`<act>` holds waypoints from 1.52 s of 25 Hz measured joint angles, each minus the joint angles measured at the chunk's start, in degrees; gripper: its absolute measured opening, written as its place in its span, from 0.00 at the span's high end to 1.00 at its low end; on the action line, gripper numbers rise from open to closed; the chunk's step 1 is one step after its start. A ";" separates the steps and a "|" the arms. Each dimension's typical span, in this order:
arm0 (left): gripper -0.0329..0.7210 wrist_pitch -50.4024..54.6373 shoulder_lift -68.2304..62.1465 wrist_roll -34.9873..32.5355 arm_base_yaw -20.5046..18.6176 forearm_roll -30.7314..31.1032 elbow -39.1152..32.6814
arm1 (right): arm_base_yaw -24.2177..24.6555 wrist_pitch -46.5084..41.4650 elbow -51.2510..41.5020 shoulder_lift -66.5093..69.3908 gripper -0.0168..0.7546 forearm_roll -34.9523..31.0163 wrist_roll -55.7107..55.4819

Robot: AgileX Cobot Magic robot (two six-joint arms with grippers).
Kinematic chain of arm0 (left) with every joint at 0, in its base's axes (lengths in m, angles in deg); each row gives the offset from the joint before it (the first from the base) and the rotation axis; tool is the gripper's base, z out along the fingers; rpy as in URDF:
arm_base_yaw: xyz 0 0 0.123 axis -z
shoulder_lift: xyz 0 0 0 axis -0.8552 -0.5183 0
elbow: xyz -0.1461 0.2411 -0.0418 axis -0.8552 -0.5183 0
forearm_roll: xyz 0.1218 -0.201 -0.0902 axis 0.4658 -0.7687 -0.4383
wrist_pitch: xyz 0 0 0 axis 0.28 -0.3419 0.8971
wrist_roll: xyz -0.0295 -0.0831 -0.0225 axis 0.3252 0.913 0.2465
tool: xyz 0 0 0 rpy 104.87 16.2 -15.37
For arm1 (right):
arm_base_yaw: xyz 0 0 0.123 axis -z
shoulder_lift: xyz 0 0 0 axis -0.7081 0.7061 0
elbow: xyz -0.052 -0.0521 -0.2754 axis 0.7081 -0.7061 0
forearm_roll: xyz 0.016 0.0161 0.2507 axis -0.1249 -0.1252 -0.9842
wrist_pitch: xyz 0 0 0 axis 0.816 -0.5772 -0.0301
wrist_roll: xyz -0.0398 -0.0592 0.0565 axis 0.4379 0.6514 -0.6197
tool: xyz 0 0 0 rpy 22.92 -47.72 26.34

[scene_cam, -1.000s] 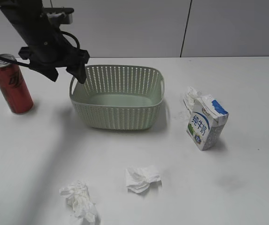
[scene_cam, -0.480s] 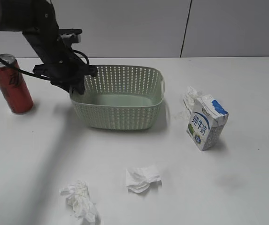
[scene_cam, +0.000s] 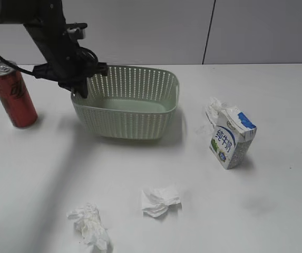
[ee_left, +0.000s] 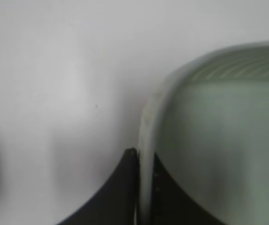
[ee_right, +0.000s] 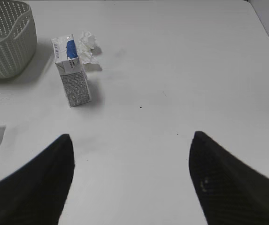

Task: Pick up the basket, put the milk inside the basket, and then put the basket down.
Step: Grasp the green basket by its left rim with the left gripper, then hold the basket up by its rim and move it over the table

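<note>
Basket [scene_cam: 127, 103] rim pinched in left tool [scene_cam: 81, 84]; lift level. Right tool [ee_right: 132, 183] gaping, well away from milk [ee_right: 72, 71].

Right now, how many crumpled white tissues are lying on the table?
3: one crumpled white tissue front centre, another front left, a third behind the blue-and-white milk carton. The pale green basket may hide more.
</note>
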 joint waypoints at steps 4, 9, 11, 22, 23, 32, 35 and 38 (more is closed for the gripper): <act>0.95 3.53 2.54 0.71 0.00 0.39 2.90 | 0.00 0.00 0.00 0.00 0.23 0.00 0.00; 0.95 5.10 5.52 1.72 0.00 0.40 3.73 | 0.00 0.00 0.00 0.00 0.23 0.00 0.00; 0.95 6.31 5.59 1.72 0.00 0.40 3.73 | 0.00 0.00 0.00 0.00 0.23 0.00 0.00; 0.95 7.09 5.59 1.85 0.00 0.52 3.73 | 0.00 0.00 0.00 0.00 0.23 0.00 0.00; 0.95 7.09 5.59 1.85 0.00 0.52 3.73 | 0.00 0.00 0.00 0.00 0.23 0.00 0.00; 0.95 7.09 5.59 1.85 0.00 0.59 3.73 | 0.00 13.01 3.60 6.26 0.17 0.58 0.00; 0.95 7.09 5.59 1.85 0.00 0.59 3.73 | 0.00 20.52 3.80 14.03 0.13 0.43 1.61; 0.95 7.17 5.59 1.85 0.00 0.59 3.73 | 0.00 28.14 4.04 23.02 0.13 -1.52 4.63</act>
